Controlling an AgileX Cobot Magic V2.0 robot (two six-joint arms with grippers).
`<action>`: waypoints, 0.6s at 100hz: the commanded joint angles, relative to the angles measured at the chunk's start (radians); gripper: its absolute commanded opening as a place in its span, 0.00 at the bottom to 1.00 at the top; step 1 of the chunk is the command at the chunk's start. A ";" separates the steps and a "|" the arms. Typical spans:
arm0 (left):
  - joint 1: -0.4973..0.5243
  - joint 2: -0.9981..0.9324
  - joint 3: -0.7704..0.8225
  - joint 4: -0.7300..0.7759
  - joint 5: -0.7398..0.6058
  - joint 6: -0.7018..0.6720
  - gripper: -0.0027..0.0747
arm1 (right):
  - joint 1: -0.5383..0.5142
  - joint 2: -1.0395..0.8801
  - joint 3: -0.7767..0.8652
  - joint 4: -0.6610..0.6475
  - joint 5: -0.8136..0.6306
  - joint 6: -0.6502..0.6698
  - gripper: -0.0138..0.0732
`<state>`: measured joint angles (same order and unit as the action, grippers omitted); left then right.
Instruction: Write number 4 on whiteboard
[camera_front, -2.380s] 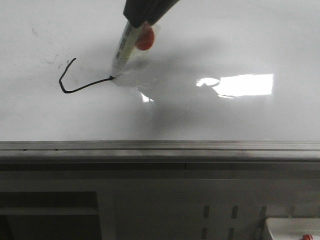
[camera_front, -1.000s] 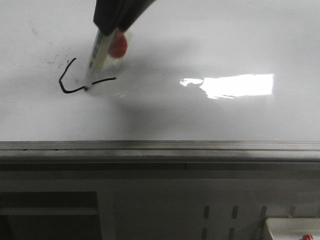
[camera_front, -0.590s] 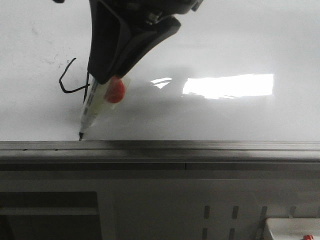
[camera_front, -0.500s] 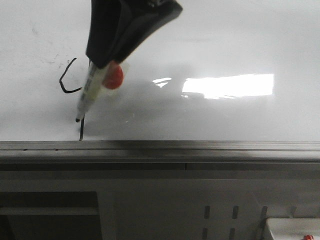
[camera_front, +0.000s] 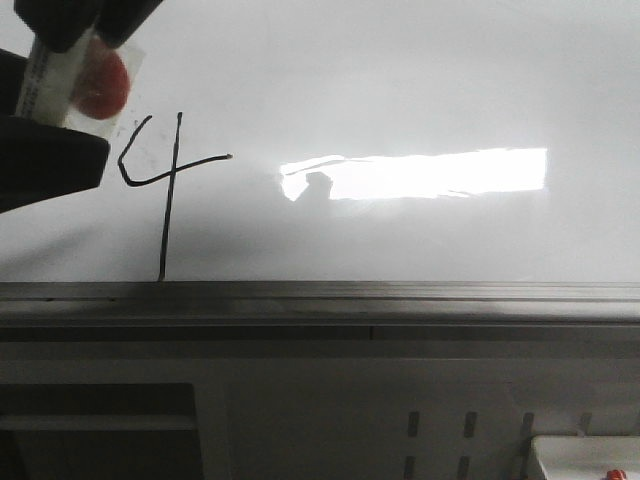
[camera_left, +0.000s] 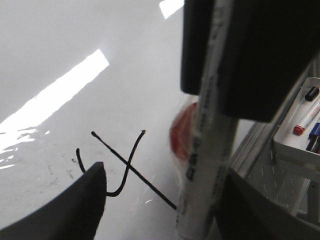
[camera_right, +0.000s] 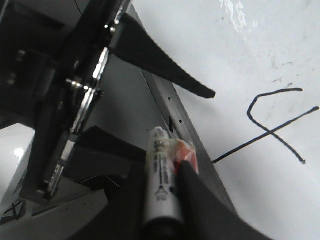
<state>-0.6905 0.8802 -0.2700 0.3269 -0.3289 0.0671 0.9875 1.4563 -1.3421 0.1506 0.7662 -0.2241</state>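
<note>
The vertical stroke is now drawn — the number 4 (camera_front: 165, 185) looks finished on the whiteboard (camera_front: 400, 80); the right gripper (camera_left: 220, 150), jaws clamped on the marker (camera_front: 50, 75), has lifted toward ten o'clock.

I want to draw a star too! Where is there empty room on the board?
The whiteboard is bare right of the number 4, around the glare, down to the rail. The left edge is crowded: the right claw holds the marker there.

number 4 (camera_front: 165, 180) on whiteboard (camera_front: 420, 80) left part, marker (camera_front: 50, 75) left of it, rail (camera_front: 400, 295) below
</note>
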 joint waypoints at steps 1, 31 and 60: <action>0.006 0.010 -0.037 -0.031 -0.094 -0.001 0.56 | -0.001 -0.039 -0.035 -0.006 -0.044 -0.008 0.08; 0.006 0.009 -0.037 -0.031 -0.056 -0.007 0.33 | -0.001 -0.039 -0.035 -0.042 -0.046 -0.008 0.08; 0.006 0.009 -0.037 -0.027 -0.047 -0.007 0.01 | -0.013 -0.039 -0.035 -0.042 -0.046 -0.001 0.08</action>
<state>-0.6884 0.8911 -0.2723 0.3305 -0.3210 0.0737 0.9839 1.4563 -1.3446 0.1110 0.7408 -0.2241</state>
